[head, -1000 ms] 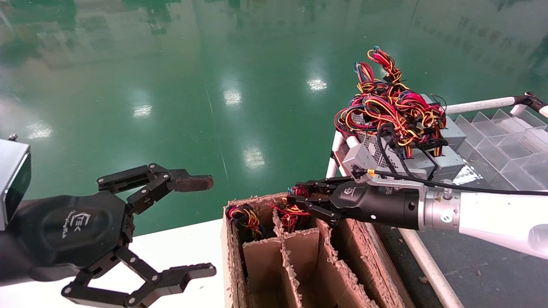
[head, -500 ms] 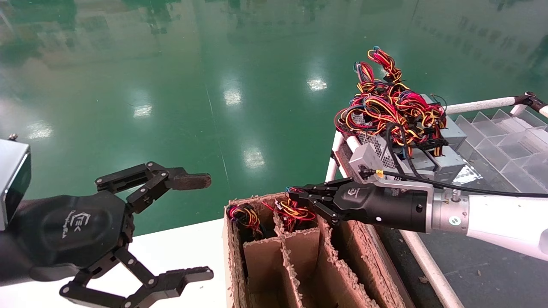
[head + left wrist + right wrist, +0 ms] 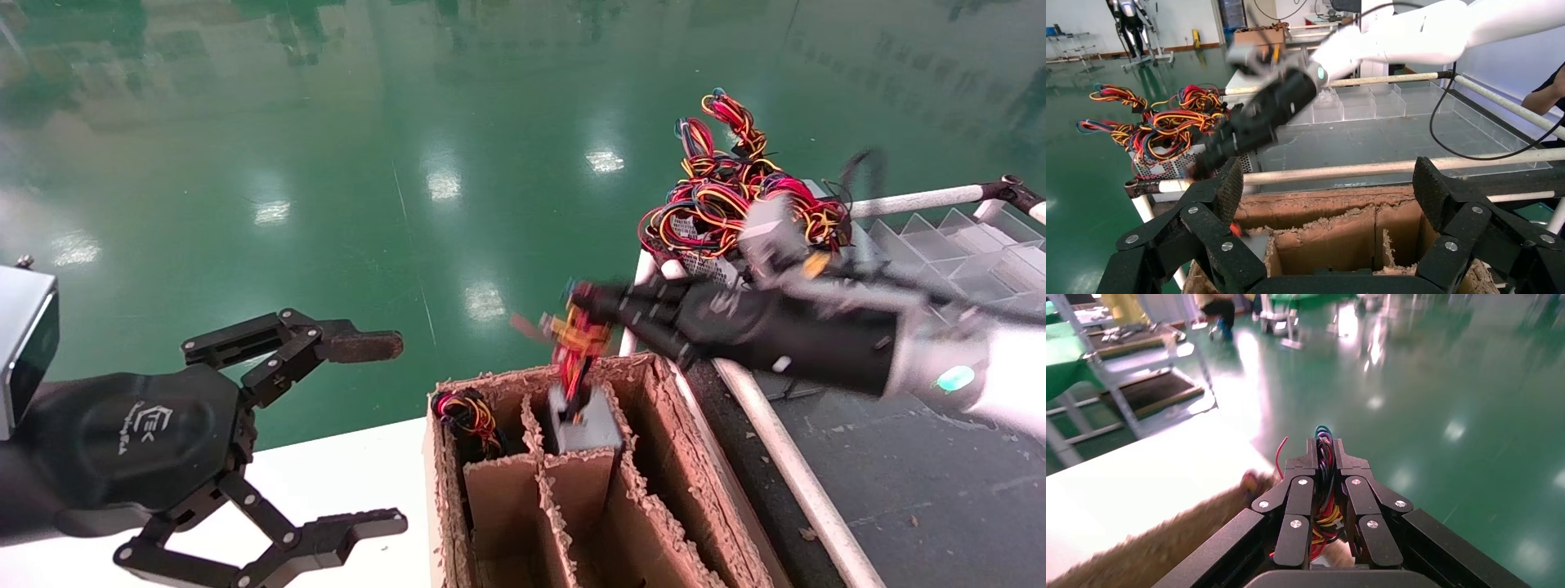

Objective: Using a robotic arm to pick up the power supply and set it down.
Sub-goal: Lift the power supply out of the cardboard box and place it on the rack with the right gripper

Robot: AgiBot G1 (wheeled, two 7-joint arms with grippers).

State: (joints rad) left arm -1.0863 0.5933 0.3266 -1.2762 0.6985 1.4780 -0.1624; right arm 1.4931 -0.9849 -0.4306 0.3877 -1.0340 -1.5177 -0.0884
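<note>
My right gripper [image 3: 585, 307] is shut on the red, yellow and black wire bundle [image 3: 576, 347] of a grey power supply [image 3: 585, 425]. The box hangs from its wires, partly risen out of the middle slot of a torn cardboard box [image 3: 662, 441]. In the right wrist view the wires [image 3: 1324, 478] are pinched between the shut fingers of the right gripper [image 3: 1324, 447]. My left gripper [image 3: 394, 433] stays wide open and empty to the left of the cardboard box, and the left wrist view has the left gripper [image 3: 1329, 193] facing the box's slots.
Another wire bundle [image 3: 466, 412] sits in the box's left slot. A pile of power supplies with tangled wires [image 3: 735, 204] lies on the white-railed cart [image 3: 768, 433], beside clear plastic dividers [image 3: 964, 261]. A white table [image 3: 343, 474] lies under my left gripper. Green floor lies beyond.
My right gripper closed on the wires in the middle slot and rose, drawing the power supply's grey body up into sight. The left arm has not moved.
</note>
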